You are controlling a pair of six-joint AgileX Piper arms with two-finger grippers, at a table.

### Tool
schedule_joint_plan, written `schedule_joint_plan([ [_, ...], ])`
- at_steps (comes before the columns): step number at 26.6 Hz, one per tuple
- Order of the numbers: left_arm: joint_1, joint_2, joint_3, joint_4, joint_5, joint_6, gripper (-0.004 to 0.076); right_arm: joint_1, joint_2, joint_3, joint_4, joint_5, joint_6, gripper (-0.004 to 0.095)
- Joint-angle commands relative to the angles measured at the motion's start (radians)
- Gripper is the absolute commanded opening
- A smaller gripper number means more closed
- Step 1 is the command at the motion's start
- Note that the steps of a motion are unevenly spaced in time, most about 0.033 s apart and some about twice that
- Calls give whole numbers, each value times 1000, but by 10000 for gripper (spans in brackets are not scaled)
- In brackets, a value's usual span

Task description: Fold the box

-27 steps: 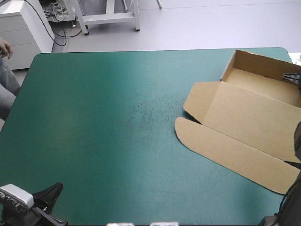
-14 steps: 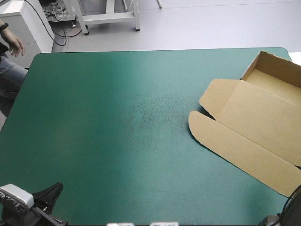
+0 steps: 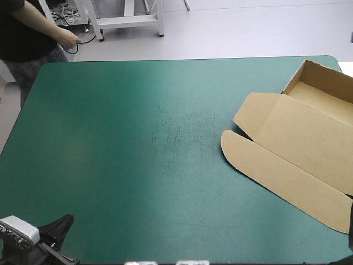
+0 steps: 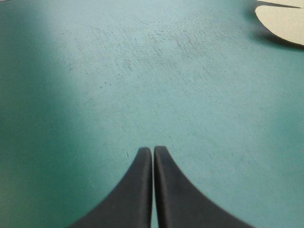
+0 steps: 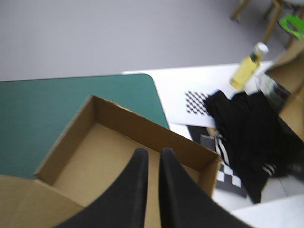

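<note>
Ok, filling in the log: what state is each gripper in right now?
Left gripper: closed, empty, over the teal-green cover.
Right gripper: closed, empty, the box ahead of it.

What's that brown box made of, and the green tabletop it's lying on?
The box looks like plain matte brown cardboard: thin cut edges, creased folds. The teal-green cover seems a smooth mat, perhaps rubber or vinyl, going by its fine scuffs and scratches.

Brown box (image 3: 300, 149) — open tray, lid flat, seemingly overhanging table's right edge.
</note>
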Motion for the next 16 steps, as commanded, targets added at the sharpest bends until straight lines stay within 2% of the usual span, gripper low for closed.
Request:
schedule_joint_plan([
  [1, -7, 17, -23, -12, -74, -6, -8, 91, -194, 70, 44, -40, -56, -20],
  [6, -7, 17, -23, -12, -74, -6, -8, 237, -466, 350, 113, -75, -65, -19],
  [12, -7, 17, -23, -12, -77, -6, -8, 306, -924, 882, 157, -296, -78, -19],
  [15, -7, 17, -22, -12, -80, -6, -8, 306, -1271, 1230, 143, -391, -25, -19],
  [16, -7, 17, -22, -13, -80, -6, -8, 306, -1412, 1342, 135, -392, 53, -19],
])
